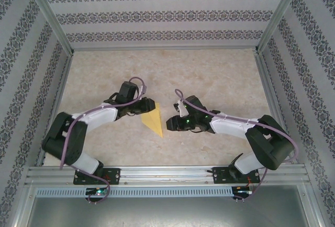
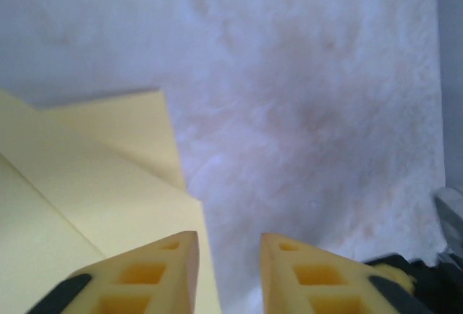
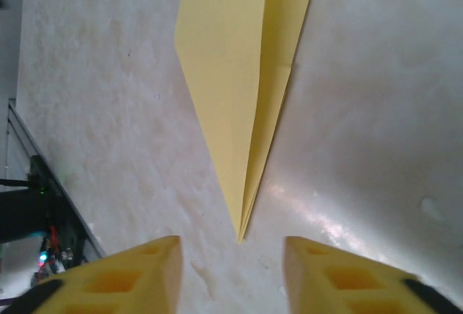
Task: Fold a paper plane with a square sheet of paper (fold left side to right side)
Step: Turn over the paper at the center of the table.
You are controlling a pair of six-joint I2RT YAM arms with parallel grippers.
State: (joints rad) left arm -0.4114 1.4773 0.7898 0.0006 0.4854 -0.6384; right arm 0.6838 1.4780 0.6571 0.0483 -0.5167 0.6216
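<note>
Yellow paper plane (image 1: 153, 118) flat on beige marbled table (image 1: 220, 75); walls (image 1: 157, 15) around it carry striped ornamental pattern. Left gripper (image 2: 229, 260) released, empty, at plane's wide end. Right gripper (image 3: 231, 256) released, empty, facing plane's tip.

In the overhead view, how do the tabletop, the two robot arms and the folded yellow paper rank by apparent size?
1. tabletop
2. left arm and right arm, about alike, so tied
3. folded yellow paper, plainly the smallest

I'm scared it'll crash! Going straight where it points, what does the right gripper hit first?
Probably the pointed tip of the paper plane, just ahead of the right gripper; depth unclear.
</note>
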